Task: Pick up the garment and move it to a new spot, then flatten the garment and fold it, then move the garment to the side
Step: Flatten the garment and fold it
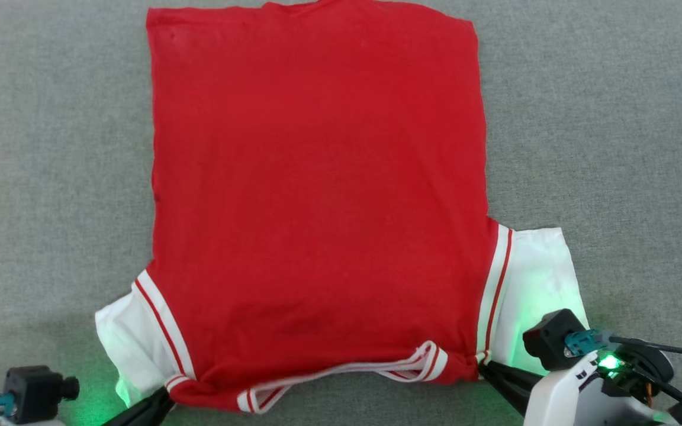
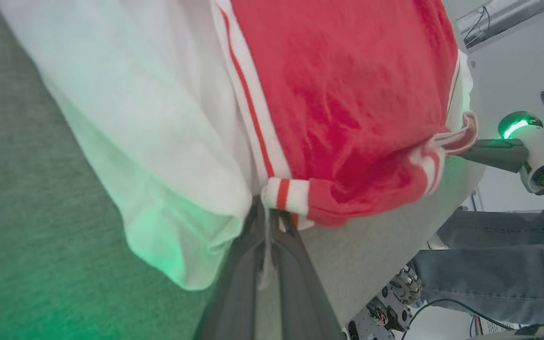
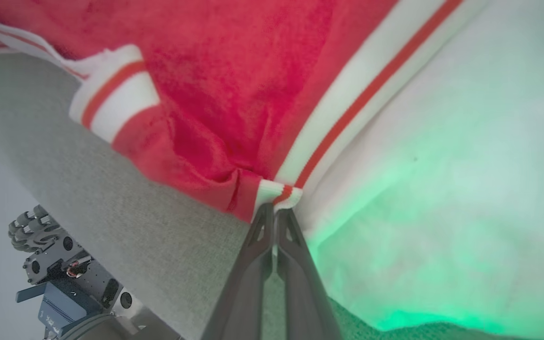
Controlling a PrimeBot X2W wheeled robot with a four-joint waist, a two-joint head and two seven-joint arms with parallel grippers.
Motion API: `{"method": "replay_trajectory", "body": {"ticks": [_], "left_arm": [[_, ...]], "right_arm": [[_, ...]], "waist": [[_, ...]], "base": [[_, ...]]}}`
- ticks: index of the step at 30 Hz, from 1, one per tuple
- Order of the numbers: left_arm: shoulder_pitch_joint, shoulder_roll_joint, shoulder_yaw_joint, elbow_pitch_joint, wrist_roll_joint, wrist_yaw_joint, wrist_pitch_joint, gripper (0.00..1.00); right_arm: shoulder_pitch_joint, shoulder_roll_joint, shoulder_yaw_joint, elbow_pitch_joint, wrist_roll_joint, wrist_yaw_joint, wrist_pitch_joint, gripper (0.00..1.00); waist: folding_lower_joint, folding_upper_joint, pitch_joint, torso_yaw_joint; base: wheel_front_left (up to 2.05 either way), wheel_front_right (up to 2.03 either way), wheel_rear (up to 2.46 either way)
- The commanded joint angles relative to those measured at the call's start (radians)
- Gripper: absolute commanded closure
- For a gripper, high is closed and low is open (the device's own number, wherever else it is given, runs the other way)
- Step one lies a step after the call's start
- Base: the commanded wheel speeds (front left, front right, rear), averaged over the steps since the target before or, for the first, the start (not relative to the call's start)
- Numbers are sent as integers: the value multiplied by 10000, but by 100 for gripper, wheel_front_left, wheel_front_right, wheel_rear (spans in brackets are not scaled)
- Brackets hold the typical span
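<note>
Head view first: the garment [image 1: 317, 195] was lying spread out on the grey padded table [image 1: 613, 118], plain red side up, with the collar at the near edge and the hem at the far end. The left gripper [image 1: 165, 395] and the right gripper [image 1: 484, 370] each sat at a shoulder corner.

Left wrist view: that gripper's fingers [image 2: 295, 264] were clamped shut on the striped trim at the shoulder, and the white sleeve was bunched off to one side. Somebody's legs in jeans [image 2: 498, 264] were past the table edge.

Right wrist view: same deal, fingers [image 3: 300, 264] pinched tight on the trim corner, right where sleeve meets body.

My guess is this was still the flattening, before the fold. To do the fold nicely, I'd lift both corners together at matching height, hold the collar edge taut between them, and carry it straight toward the hem so the crease lands square. Yank one side early and it'll skew.
</note>
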Motion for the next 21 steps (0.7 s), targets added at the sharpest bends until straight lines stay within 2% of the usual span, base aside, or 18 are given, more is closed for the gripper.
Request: {"method": "replay_trajectory", "body": {"ticks": [1, 5, 6, 7, 8, 12, 15, 18, 21], "left_arm": [[-102, -67, -48, 93, 67, 19, 6, 100], [-365, -317, -61, 399, -71, 23, 8, 100], [-377, -333, -18, 443, -96, 23, 9, 100], [-375, -355, 24, 463, -102, 32, 9, 100], [-358, -393, 88, 444, -113, 32, 9, 100], [-172, -491, 479, 373, -12, 31, 8, 100], [58, -514, 796, 198, 125, 29, 8, 100], [195, -548, 1124, -95, 329, 20, 8, 100], [149, -583, 1269, -379, 602, 20, 8, 100]], "right_arm": [[-35, 59, 225, 362, -138, -18, -30, 100], [-396, 141, 632, 934, -207, -21, -572, 100], [-531, 175, 711, 923, -218, -21, -784, 85], [-634, 225, 699, 893, -231, -23, -1008, 53], [-677, 240, 628, 847, -277, -26, -1207, 0], [-139, 186, 54, 290, -346, -28, -1643, 0], [227, 155, -660, -679, -362, -18, -1575, 0], [372, 184, -1508, -1764, 7, -18, -1105, 0], [-227, 307, -2618, -2377, 302, -18, -429, 0]], "waist": [[-1, 0, 48, 4], [-1, 0, 137, -77], [-1, 0, 155, -132], [-1, 0, 154, -184], [-1, 0, 154, -226], [-1, 0, 143, -296], [-1, 0, 218, -294], [-1, 0, 394, -218], [-1, 0, 618, -19]], "base": [[0, 0, 0], [0, 0, 0], [0, 0, 0], [0, 0, 0], [0, 0, 0], [0, 0, 0], [0, 0, 0], [0, 0, 0], [0, 0, 0]]}}
